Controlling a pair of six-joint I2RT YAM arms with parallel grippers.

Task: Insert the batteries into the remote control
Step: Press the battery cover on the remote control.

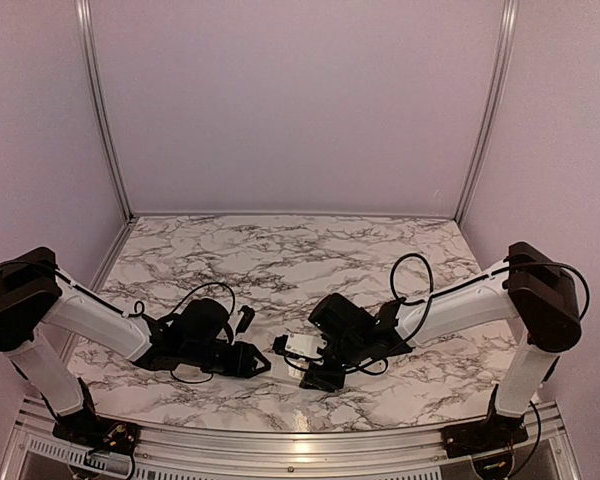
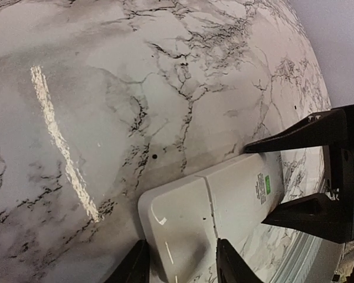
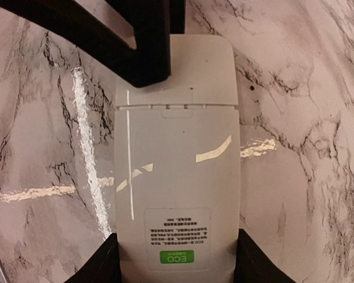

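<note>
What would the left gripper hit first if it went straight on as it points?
The remote control, whose near end sits between its fingers. Past that, the right gripper flanking the far end, though depth there is unclear.

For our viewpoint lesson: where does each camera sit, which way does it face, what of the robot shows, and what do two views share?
Top external: above and behind the bases, looking down at the marble table; both arms, left tool, right tool.
Left wrist: on the left arm, facing along its own fingers at the remote control.
Right wrist: on the right arm, facing the remote's back, its own fingers at either side.
Shared: both wrist views show the green sticker and the other arm's tool.
</note>
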